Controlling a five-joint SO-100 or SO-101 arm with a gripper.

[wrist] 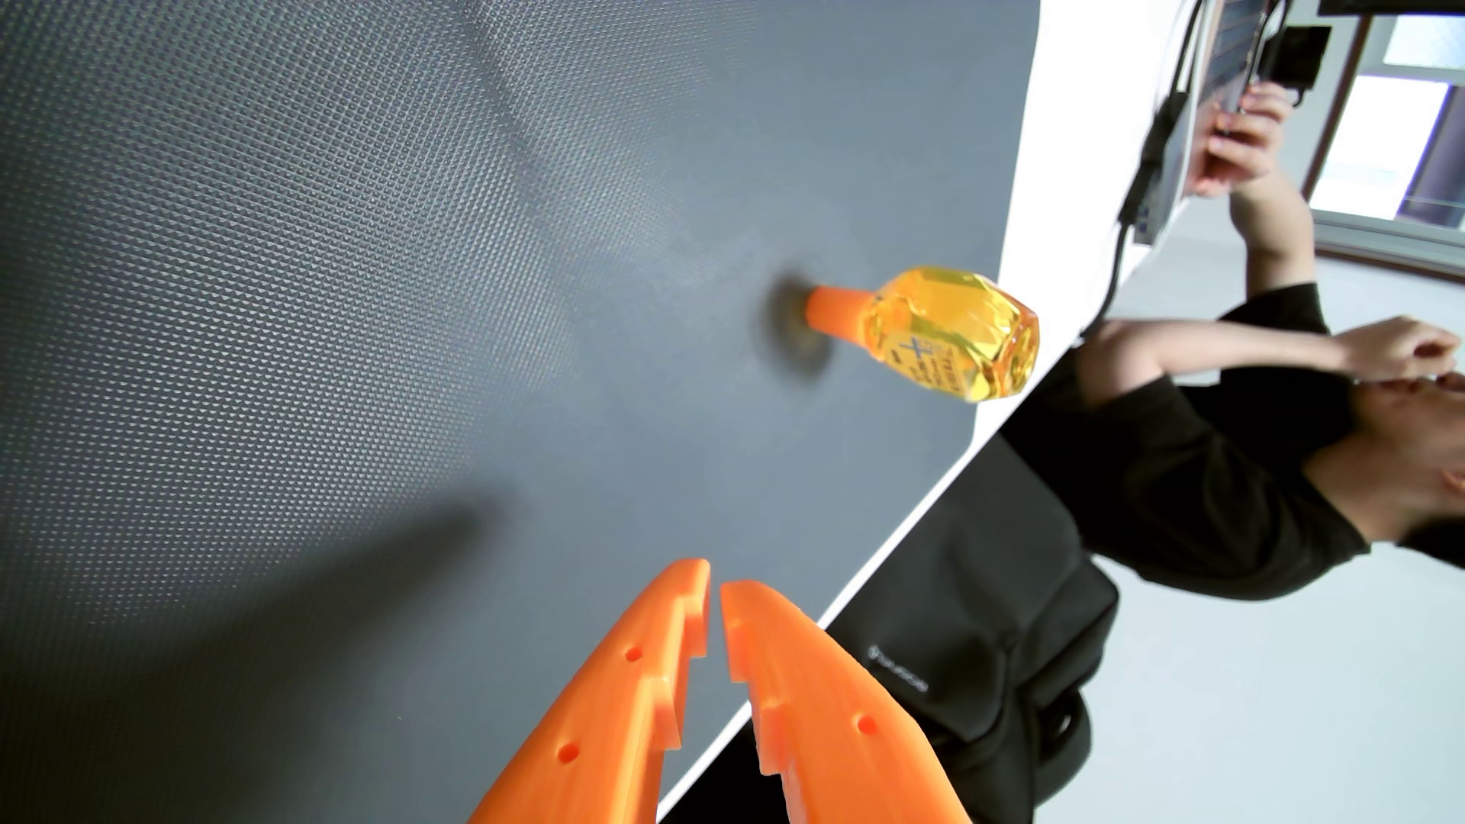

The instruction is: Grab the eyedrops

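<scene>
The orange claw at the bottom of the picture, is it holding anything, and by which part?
Nothing is held. The gripper has its tips nearly together with only air between them, and the eyedrops bottle stands apart from it, cap down on the grey mat.

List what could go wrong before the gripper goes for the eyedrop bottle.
1. The eyedrop bottle stands on its narrow orange cap, so a nudge would likely topple it.
2. It stands near the edge of the grey mat and might roll off.
3. The gripper has its jaws nearly closed; unless opened wider, it would push the bottle.
</scene>
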